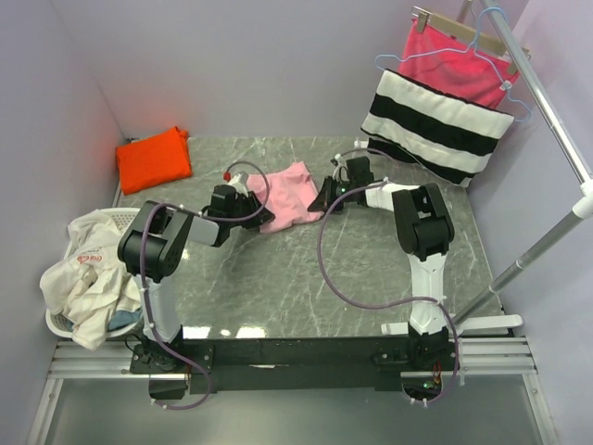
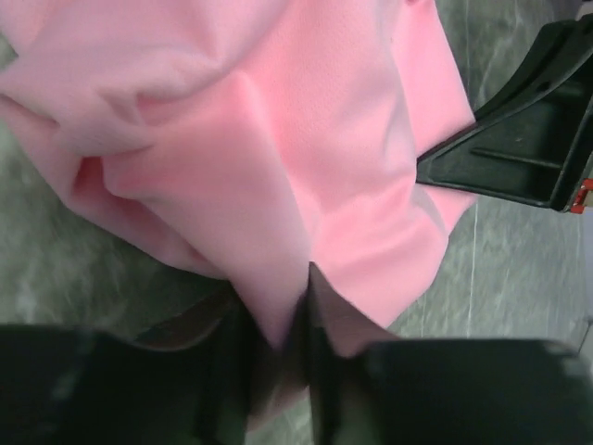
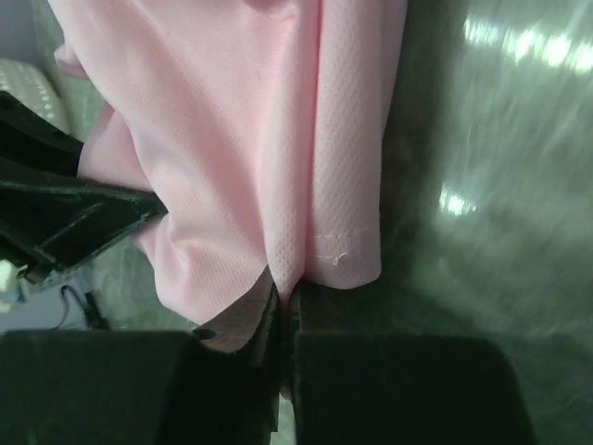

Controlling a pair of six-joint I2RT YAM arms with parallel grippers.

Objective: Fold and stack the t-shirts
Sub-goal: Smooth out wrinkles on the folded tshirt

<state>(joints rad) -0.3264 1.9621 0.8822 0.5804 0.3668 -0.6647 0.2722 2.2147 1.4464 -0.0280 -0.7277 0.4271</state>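
A light pink t-shirt (image 1: 289, 195) lies crumpled on the grey marble table (image 1: 306, 278), at mid-back. My left gripper (image 1: 252, 197) holds its left edge, and in the left wrist view a fold of pink t-shirt (image 2: 278, 185) runs down between the closed fingers of the left gripper (image 2: 289, 320). My right gripper (image 1: 325, 197) holds the right edge. In the right wrist view a pleat of the pink t-shirt (image 3: 250, 139), near a stitched hem, is pinched in the right gripper (image 3: 285, 298). An orange t-shirt (image 1: 154, 158) sits folded at the back left corner.
A white laundry basket (image 1: 63, 323) heaped with pale clothes hangs off the table's left edge. A black-and-white striped cloth (image 1: 435, 125) and a magenta cloth on a hanger (image 1: 454, 60) hang at the back right from a white rail (image 1: 547, 111).
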